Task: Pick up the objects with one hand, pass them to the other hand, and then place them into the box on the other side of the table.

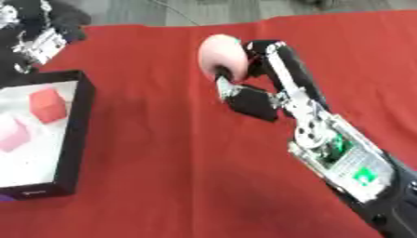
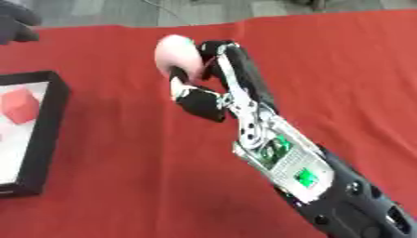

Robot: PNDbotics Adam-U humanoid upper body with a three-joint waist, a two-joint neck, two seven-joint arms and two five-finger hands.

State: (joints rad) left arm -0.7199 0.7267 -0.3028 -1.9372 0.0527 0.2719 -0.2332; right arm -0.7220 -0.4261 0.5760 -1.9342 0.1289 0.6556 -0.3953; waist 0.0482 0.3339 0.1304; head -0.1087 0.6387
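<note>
My right hand [image 1: 259, 95] reaches up the middle of the red table, its fingers and thumb curled round a pale pink rounded object [image 1: 221, 53] held above the cloth. My left hand [image 1: 36, 32] shows at the upper left corner, over the far end of the box; whether its fingers are open or shut is hidden. The black-walled box [image 1: 77, 135] with a white floor lies at the left edge. Inside it sit a red cube [image 1: 49, 105] and a pink block [image 1: 11, 135].
The red cloth [image 1: 179, 176] covers the table; its far edge meets a grey floor at the top. A small purple thing [image 1: 5, 197] peeks out at the box's near left corner.
</note>
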